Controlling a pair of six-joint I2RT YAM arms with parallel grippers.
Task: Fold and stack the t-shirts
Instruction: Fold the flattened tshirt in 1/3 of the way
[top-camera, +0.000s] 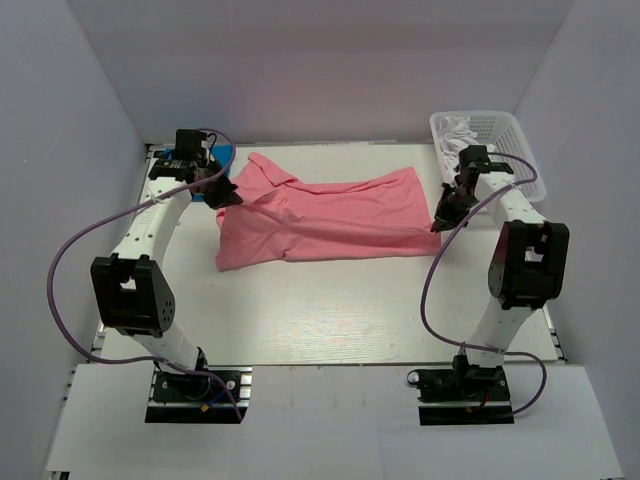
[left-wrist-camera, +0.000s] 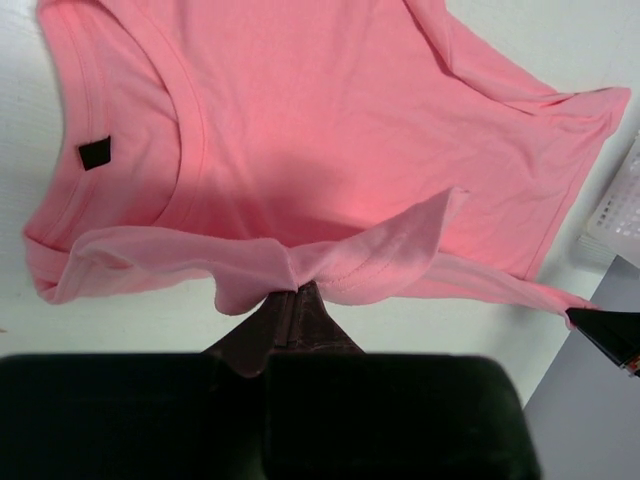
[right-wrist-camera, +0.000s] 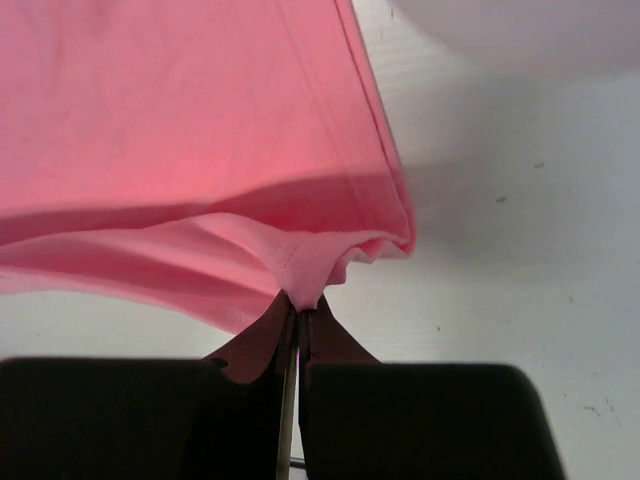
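The salmon-pink t-shirt (top-camera: 330, 215) lies stretched left to right across the back half of the white table (top-camera: 320, 320). My left gripper (top-camera: 228, 197) is shut on a bunched edge of the shirt's shoulder side (left-wrist-camera: 293, 290), near the neck with its black label (left-wrist-camera: 95, 153). At the opposite end my right gripper (top-camera: 440, 222) is shut on the hem (right-wrist-camera: 300, 298), and the cloth (right-wrist-camera: 150, 110) rises slightly to the closed jaws. A patch of bright blue t-shirt (top-camera: 225, 157) shows behind the left wrist, mostly hidden.
A white plastic basket (top-camera: 500, 135) holding white cloth stands at the back right, just behind the right arm. Grey walls enclose the table on three sides. Purple cables loop beside both arms.
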